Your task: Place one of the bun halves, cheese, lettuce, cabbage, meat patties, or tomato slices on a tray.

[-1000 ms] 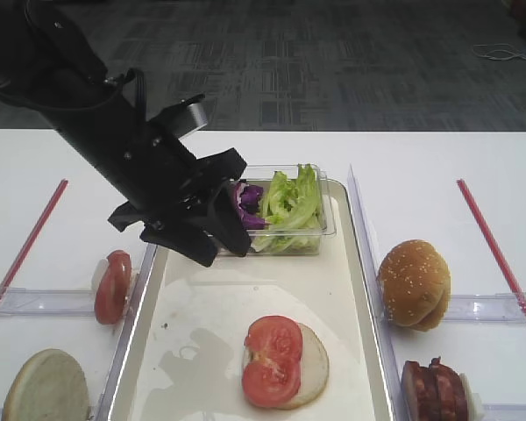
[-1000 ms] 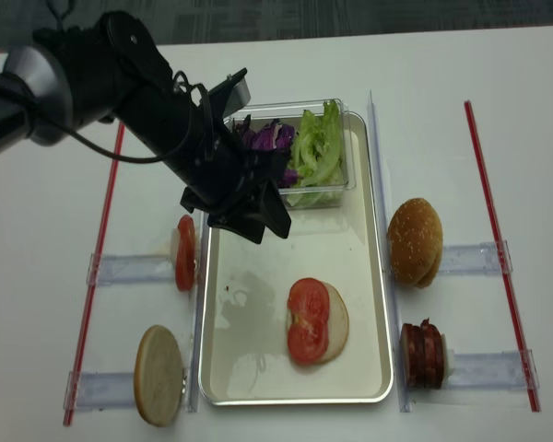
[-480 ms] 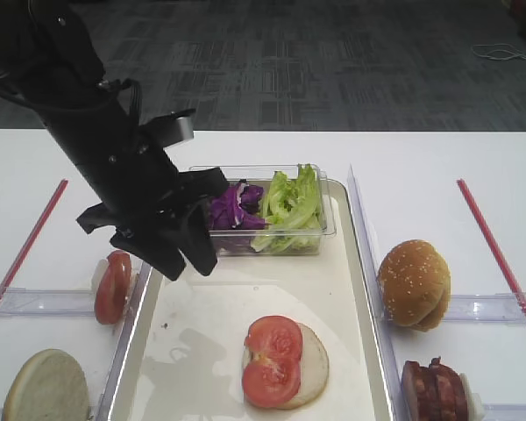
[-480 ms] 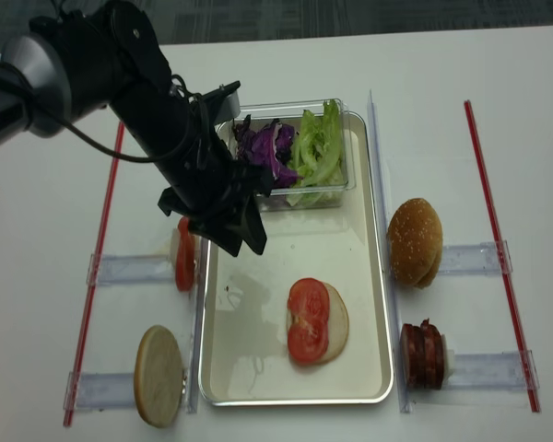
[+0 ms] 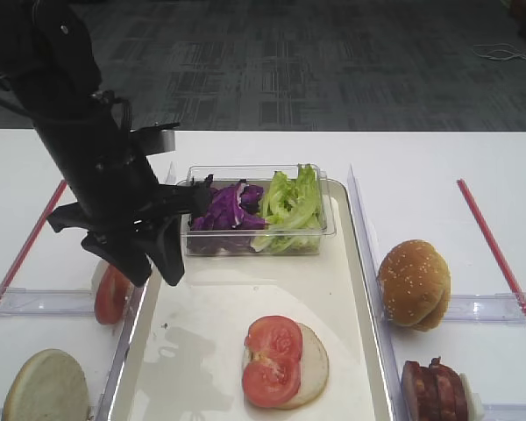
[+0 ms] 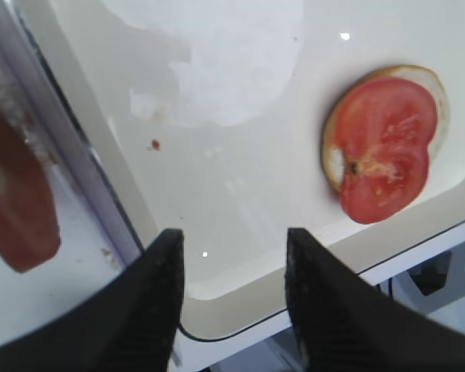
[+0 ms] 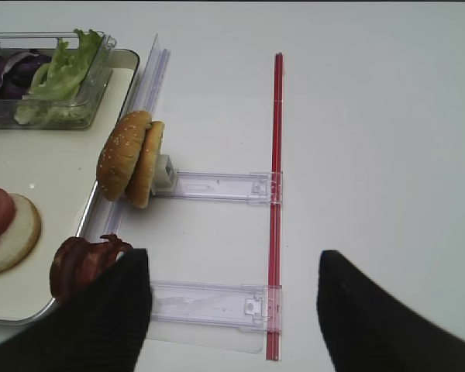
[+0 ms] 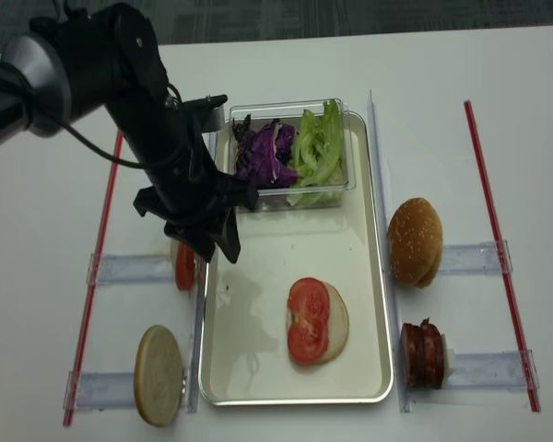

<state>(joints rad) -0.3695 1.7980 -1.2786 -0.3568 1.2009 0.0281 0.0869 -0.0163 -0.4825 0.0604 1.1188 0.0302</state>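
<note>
Left wrist: tomato slices (image 6: 384, 148) beyond left gripper (image 6: 234, 291)

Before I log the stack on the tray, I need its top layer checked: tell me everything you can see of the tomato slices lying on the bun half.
The tomato is two thin, glossy red slices with paler seed pockets, overlapping at the middle. It lies flat on a pale bun half, overhanging that bun's left edge, in the near part of the cream tray. Only the bun touches it; the left gripper hangs apart, over the tray's left rim.
</note>
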